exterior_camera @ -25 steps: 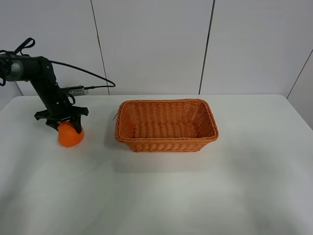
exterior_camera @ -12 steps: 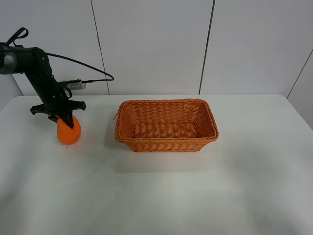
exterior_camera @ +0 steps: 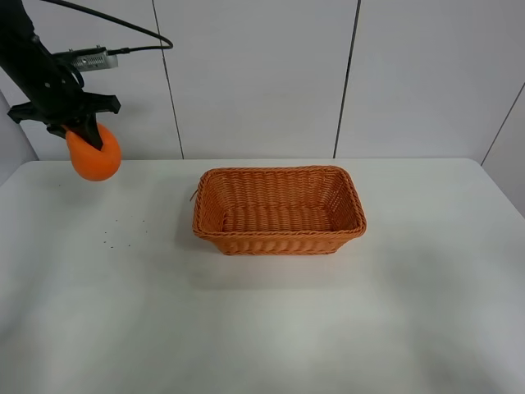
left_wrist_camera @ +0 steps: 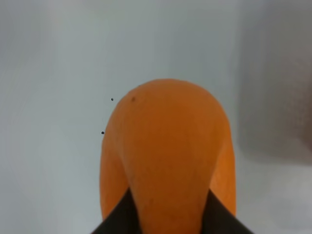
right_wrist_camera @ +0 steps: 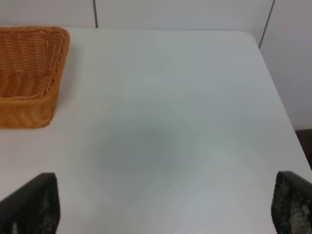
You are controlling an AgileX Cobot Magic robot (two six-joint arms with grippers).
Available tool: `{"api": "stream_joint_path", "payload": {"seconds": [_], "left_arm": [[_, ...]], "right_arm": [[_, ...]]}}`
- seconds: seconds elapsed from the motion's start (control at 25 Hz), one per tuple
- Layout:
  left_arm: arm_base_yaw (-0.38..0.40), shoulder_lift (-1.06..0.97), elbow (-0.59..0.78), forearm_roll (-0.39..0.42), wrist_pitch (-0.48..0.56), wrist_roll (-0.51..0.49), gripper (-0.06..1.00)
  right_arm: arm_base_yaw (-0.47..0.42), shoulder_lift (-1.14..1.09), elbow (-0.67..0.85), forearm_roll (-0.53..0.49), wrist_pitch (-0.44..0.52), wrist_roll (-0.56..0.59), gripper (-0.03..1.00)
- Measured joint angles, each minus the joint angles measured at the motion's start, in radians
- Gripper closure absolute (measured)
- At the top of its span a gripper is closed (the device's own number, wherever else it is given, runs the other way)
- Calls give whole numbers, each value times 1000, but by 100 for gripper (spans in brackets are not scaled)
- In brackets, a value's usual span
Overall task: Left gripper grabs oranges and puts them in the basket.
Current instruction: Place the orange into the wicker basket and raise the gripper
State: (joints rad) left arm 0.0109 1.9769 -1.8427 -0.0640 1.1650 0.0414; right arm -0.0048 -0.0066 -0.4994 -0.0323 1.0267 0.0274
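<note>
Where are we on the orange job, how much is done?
Done: the left gripper is shut on the orange, which hangs clear of the table. In hand: the carry, with the orange well left of the basket. Left: move over the basket, which holds nothing yet, and release.

My left gripper (exterior_camera: 80,130) is black, with spread-out prongs and a thin black cable (exterior_camera: 141,29) (my right gripper (right_wrist_camera: 163,207) is black too).

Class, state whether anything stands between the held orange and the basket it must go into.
Nothing visible. The left end effector holds the orange in the air, and only bare table lies between it and the empty basket.
</note>
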Motion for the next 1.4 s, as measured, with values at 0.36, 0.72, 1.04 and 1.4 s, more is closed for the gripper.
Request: {"api": "stream_joint_path", "payload": {"seconds": [0.36, 0.72, 1.04, 1.4], "left_arm": [[-168, -21, -10, 8, 20, -23, 70], [-474, -21, -11, 39, -42, -54, 70], [-558, 130, -140, 32, -83, -75, 70], [-574, 352, -306, -27, -143, -75, 70]], "right_arm": [[0, 0, 0, 0, 0, 0, 27], [0, 0, 0, 0, 0, 0, 27], [0, 0, 0, 0, 0, 0, 27], [0, 0, 0, 0, 0, 0, 27]]}}
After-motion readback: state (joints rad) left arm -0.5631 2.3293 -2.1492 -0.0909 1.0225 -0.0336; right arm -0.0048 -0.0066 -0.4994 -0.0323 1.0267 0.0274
